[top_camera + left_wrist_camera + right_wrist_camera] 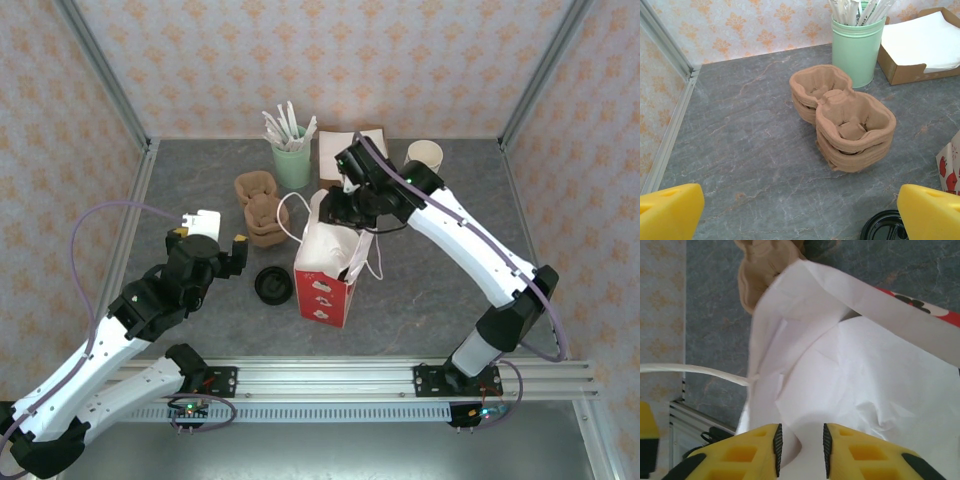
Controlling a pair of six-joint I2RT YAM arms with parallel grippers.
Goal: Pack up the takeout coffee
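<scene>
On the left side of the grey table (750, 150), nearest the arms' bases, the left gripper (211, 238) hangs above the surface. Its jaws are spread as wide as they go, the yellow fingers (671, 210) far apart and holding nothing. Just to its right a flat black lid (272, 285) lies on the table, close beside the left flank of the red-and-white paper bag (322, 288). The bag stands upright near the table's middle with its mouth open, and its white cord handle (288, 215) loops out to the left.

The right gripper (800, 456) is at the bag's far rim, pointing down into the mouth. Its jaws stand a narrow gap apart with nothing between the black pads (777, 447). Where the takeout coffee is I cannot tell.

Farther back, left of the bag, a stack of brown pulp cup carriers (852, 135) sits on the table. Behind it, by the far edge, stands a mint-green cup (857, 55) full of wrapped sticks. A cardboard box (896, 70) of white napkins sits just to the cup's right. A cream paper cup (424, 155) stands toward the far right corner.
</scene>
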